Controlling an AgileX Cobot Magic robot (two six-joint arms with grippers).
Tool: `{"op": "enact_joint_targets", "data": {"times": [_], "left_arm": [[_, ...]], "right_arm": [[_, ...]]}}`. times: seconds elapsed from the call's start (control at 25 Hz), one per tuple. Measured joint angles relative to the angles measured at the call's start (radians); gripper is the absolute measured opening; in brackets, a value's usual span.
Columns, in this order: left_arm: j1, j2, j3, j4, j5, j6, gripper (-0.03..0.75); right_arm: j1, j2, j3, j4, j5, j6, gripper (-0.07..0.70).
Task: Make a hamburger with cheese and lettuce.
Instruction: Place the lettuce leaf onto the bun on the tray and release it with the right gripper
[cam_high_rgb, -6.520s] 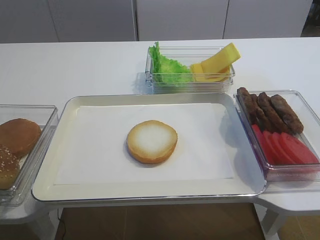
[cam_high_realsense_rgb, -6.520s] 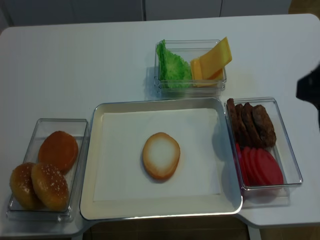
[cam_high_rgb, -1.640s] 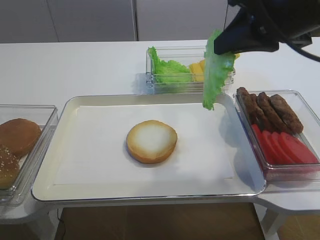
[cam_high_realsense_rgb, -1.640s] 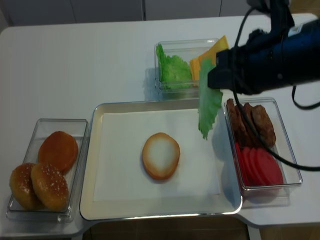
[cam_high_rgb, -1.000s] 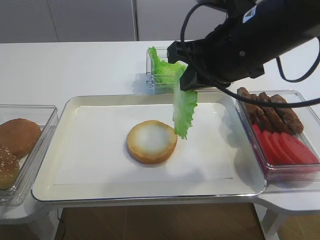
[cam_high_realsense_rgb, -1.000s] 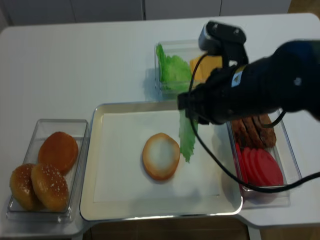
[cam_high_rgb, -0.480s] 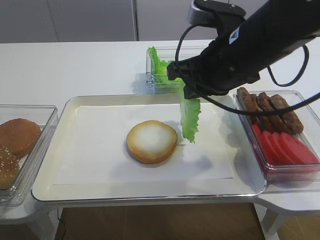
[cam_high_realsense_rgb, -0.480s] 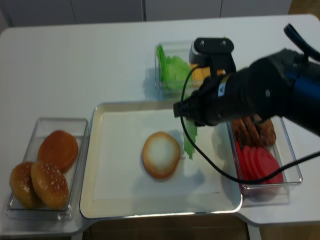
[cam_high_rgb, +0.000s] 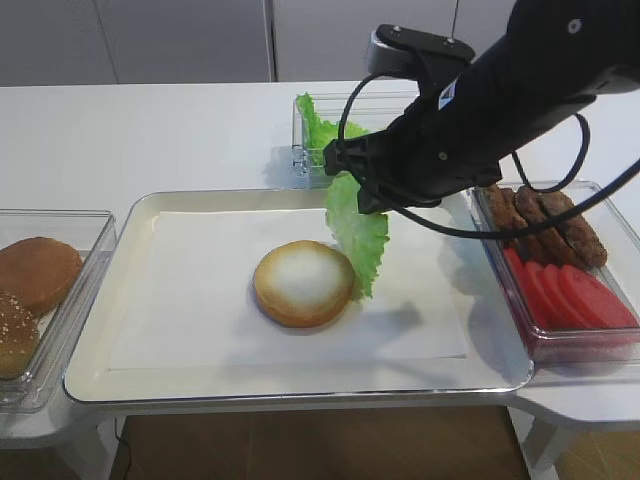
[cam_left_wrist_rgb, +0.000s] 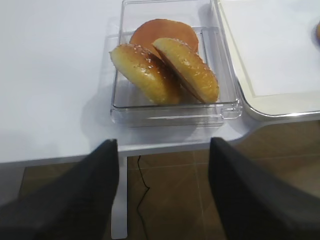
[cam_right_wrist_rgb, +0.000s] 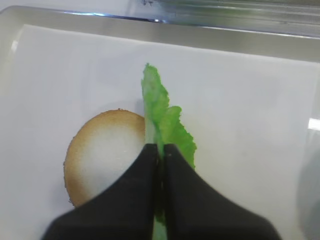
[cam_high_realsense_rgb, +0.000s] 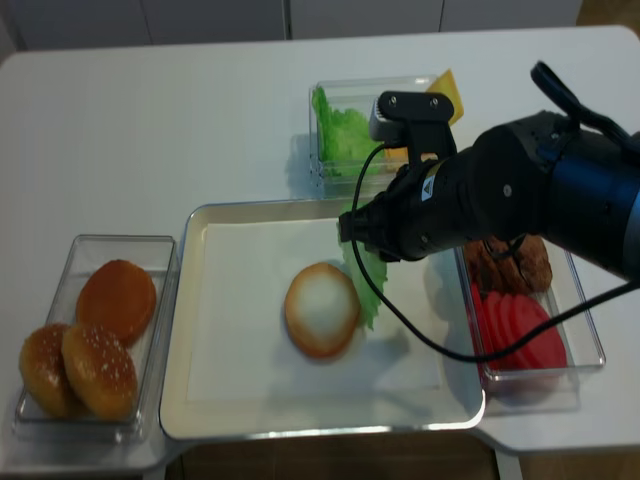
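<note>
In the first high view, the right gripper (cam_high_rgb: 352, 190) hangs over the far right part of the metal tray (cam_high_rgb: 100, 375), pinching the top of a lettuce leaf (cam_high_rgb: 357, 235). The leaf hangs down, and its lower edge reaches the right rim of the bun half (cam_high_rgb: 303, 283), which lies cut face up on the white paper (cam_high_rgb: 190, 300) lining the tray. Behind the arm stands a clear box (cam_high_rgb: 308, 158) with more lettuce (cam_high_rgb: 312, 125). To the right, another clear box (cam_high_rgb: 600, 345) holds brown patties (cam_high_rgb: 555, 225) at the far end and red tomato slices (cam_high_rgb: 575, 297) at the near end. At the left edge, a third box (cam_high_rgb: 70, 320) holds brown domed buns (cam_high_rgb: 35, 272).

The right wrist view looks down past the gripper's black fingers (cam_right_wrist_rgb: 135, 200), pressed together on the leaf (cam_right_wrist_rgb: 160, 120). The leaf stands edge-on just right of the bun half (cam_right_wrist_rgb: 102, 155), overlapping its rim.

The left wrist view shows the left gripper (cam_left_wrist_rgb: 162, 192) with its fingers spread wide, held off the near edge of the tabletop (cam_left_wrist_rgb: 55, 75), near the box of buns (cam_left_wrist_rgb: 165, 67). It holds nothing.

In the second high view, the leaf (cam_high_realsense_rgb: 365, 275) touches the bun half's (cam_high_realsense_rgb: 320, 310) right side. Yellow cheese slices (cam_high_realsense_rgb: 450, 88) stick up from the far box beside the spare lettuce (cam_high_realsense_rgb: 340, 135).
</note>
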Motion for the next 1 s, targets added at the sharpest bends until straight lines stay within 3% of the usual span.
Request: {"op": "enact_joint_targets", "data": {"times": [0.4,1.0], "left_arm": [[0.000,0.000,0.000,0.000,0.000,0.000,0.422],[0.000,0.000,0.000,0.000,0.000,0.000,0.422]], "right_arm": [[0.000,0.004,0.000,0.167,-0.002,-0.005,0.031],[0.000,0.085,0.000,0.563,0.013,-0.316,0.031]]}}
